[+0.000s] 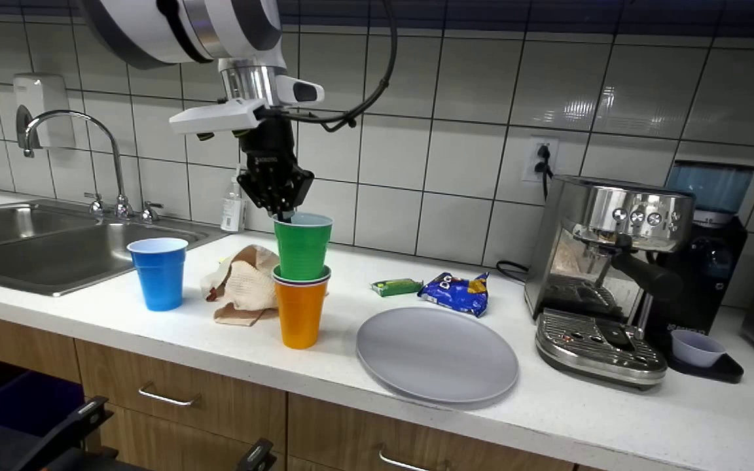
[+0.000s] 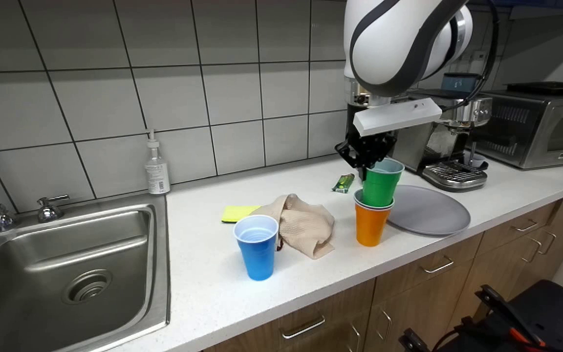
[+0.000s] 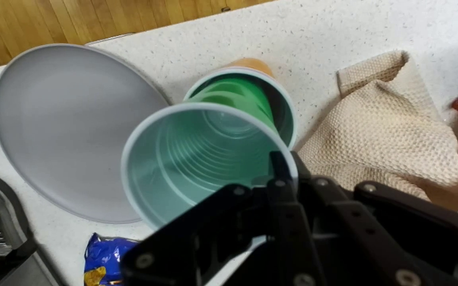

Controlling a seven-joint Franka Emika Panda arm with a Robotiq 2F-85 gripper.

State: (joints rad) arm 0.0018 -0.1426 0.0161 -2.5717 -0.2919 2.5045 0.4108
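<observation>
My gripper (image 1: 284, 217) is shut on the near wall of a green cup (image 1: 304, 250), at its rim. In the wrist view the fingertips (image 3: 286, 165) pinch the rim, one finger inside the green cup (image 3: 189, 167) and one outside. The green cup's bottom is inside the mouth of an orange cup (image 1: 301, 314), and the green cup tilts slightly. The orange cup (image 2: 370, 226) stands upright on the counter. How deep the green cup (image 2: 380, 188) sits in it is partly hidden. A blue cup (image 1: 160, 275) stands upright on the counter, apart from these two.
A beige cloth (image 2: 306, 225) lies beside the cups, with a yellow item (image 2: 238, 213) behind it. A grey plate (image 1: 436, 353) lies on the other side. A green wrapper (image 1: 396, 286) and blue snack bag (image 1: 457, 293) lie behind. A sink (image 2: 159, 264) and coffee machine (image 1: 603, 275) flank the counter.
</observation>
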